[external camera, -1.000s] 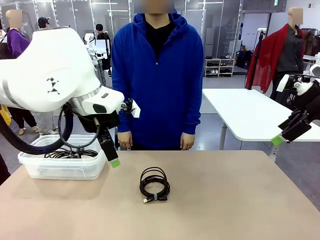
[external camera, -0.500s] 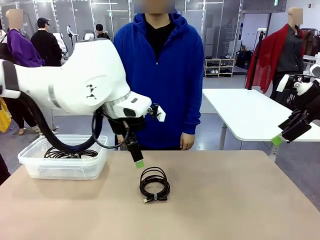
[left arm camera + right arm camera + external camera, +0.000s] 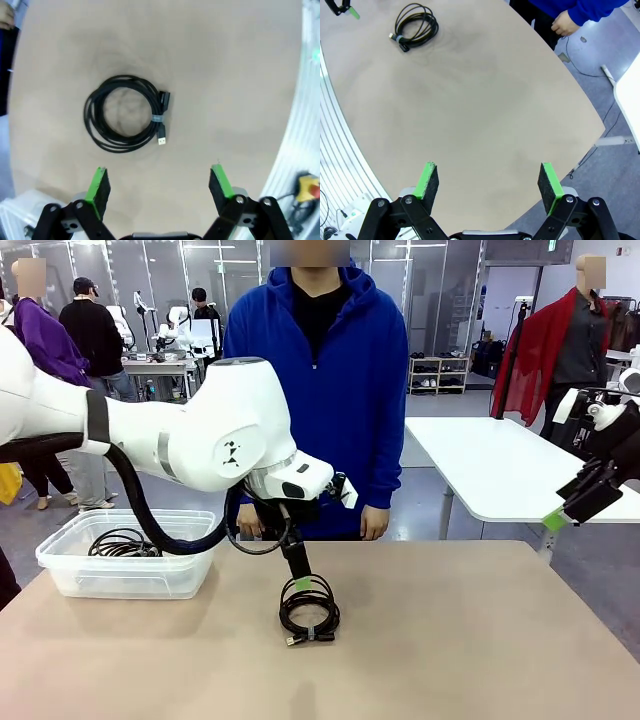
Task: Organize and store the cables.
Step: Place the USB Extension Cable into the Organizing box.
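One of the cables, a black cord coiled into a ring with a slim USB plug, lies on the tan table in the middle. My left gripper hangs open well above the ring's far edge. In the left wrist view the coil lies ahead of the open green-padded fingers, untouched. More coiled cables rest in the clear plastic bin at the table's left. My right gripper hovers open off the table's right edge, and in its wrist view nothing sits between its pads.
A person in a blue hoodie stands at the far edge, hands hanging by the table. The right wrist view shows the coil far off and one hand. A white table stands behind on the right.
My left arm has swung right from over the bin to the middle of the table and come down over the coil. The right arm has stayed put.
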